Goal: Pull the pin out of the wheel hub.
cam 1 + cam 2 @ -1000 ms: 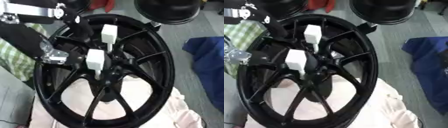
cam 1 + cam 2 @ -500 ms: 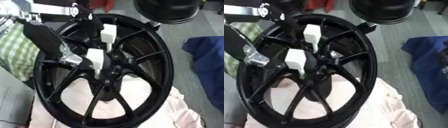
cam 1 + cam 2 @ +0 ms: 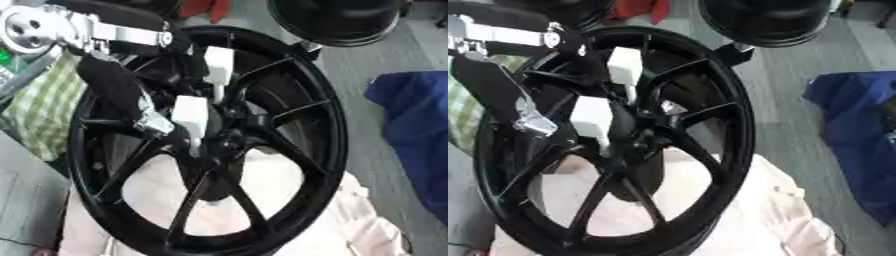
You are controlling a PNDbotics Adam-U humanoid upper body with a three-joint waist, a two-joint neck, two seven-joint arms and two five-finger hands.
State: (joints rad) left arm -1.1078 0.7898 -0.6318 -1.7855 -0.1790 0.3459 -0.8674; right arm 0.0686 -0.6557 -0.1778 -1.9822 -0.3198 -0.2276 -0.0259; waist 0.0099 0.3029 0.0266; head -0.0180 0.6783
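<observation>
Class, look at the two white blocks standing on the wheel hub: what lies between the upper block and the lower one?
In the left eye view, the upper block's white stem and the black hub of the wheel show between the upper block and the lower block.

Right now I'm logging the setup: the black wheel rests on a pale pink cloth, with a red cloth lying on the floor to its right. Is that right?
Not quite. The cloth on the floor to the right of the wheel is blue, not red; the left eye view shows it plainly. The rest holds: the black wheel does rest on a pale pink cloth.
</observation>
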